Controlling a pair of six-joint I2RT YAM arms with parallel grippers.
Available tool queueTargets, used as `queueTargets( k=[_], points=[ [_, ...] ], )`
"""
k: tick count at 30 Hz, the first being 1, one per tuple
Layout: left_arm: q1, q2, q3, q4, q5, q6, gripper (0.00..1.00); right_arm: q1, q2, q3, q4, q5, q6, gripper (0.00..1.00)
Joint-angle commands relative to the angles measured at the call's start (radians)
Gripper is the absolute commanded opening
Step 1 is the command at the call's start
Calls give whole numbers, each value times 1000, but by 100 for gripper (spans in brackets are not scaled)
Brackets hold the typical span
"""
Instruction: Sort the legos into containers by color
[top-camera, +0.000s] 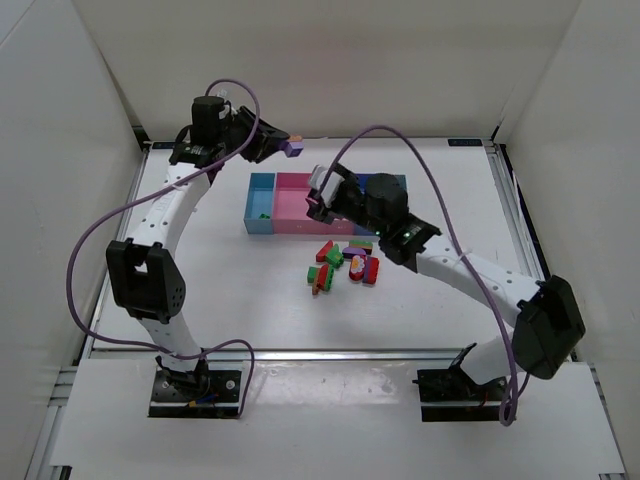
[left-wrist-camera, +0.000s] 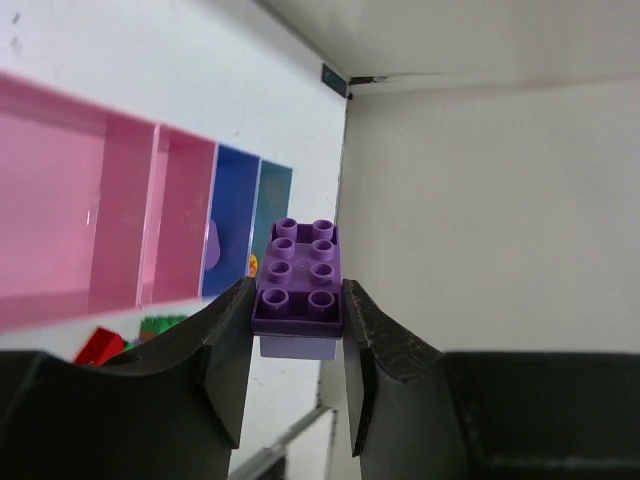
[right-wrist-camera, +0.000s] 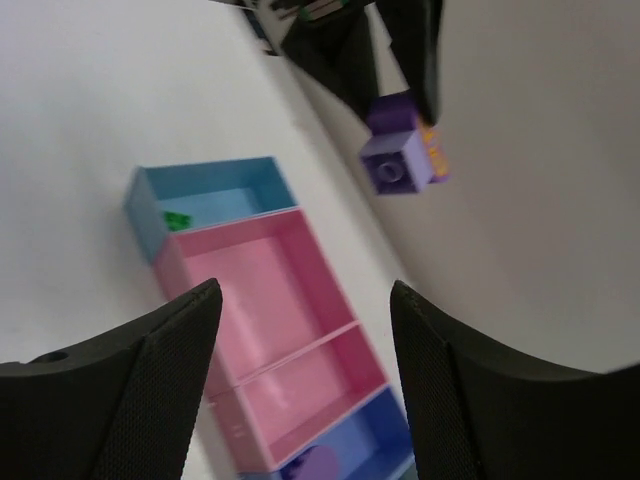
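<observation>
My left gripper (top-camera: 283, 146) is shut on a purple lego (top-camera: 293, 148), held in the air behind the row of containers (top-camera: 268, 228). The left wrist view shows the lego (left-wrist-camera: 300, 275) pinched between both fingers (left-wrist-camera: 225, 330). My right gripper (top-camera: 318, 200) hangs open and empty over the pink bins (right-wrist-camera: 270, 290); its view also shows the held purple lego (right-wrist-camera: 398, 160). A green lego (right-wrist-camera: 178, 219) lies in the light blue end bin (top-camera: 262, 190). A purple piece (right-wrist-camera: 318, 468) lies in the darker blue bin (left-wrist-camera: 232, 215). A pile of red, green, purple, yellow and orange legos (top-camera: 345, 265) lies in front of the bins.
White walls (top-camera: 330, 60) close the table at the back and both sides. A metal rail (top-camera: 330, 352) runs along the near edge. Purple cables (top-camera: 100, 235) loop off both arms. The right arm's forearm (top-camera: 450, 265) stretches across beside the pile.
</observation>
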Motion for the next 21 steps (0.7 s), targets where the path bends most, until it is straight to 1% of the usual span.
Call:
queueTargets(
  k=[1, 2, 4, 5, 7, 10, 17, 21],
  points=[
    [-4, -66, 39, -139, -49, -124, 10, 46, 54, -9, 229, 233, -244, 72],
    [-4, -72, 37, -146, -46, -137, 10, 52, 92, -6, 286, 271, -293, 72],
    [-6, -79, 39, -181, -49, -172, 10, 55, 115, -15, 344, 267, -336, 76],
    [-6, -91, 40, -190, -52, -186, 10, 55, 124, -20, 405, 262, -359, 77],
    [-6, -102, 36, -210, -55, -210, 10, 53, 149, -17, 438, 272, -384, 76],
    [-6, -120, 23, -215, -46, -262, 10, 61, 175, -5, 466, 285, -356, 75],
    [-9, -143, -16, -198, -28, -287, 10, 66, 209, 32, 481, 279, -287, 70],
    [-9, -151, -50, -173, -20, -299, 10, 55, 192, 31, 460, 197, -226, 70]
  ],
)
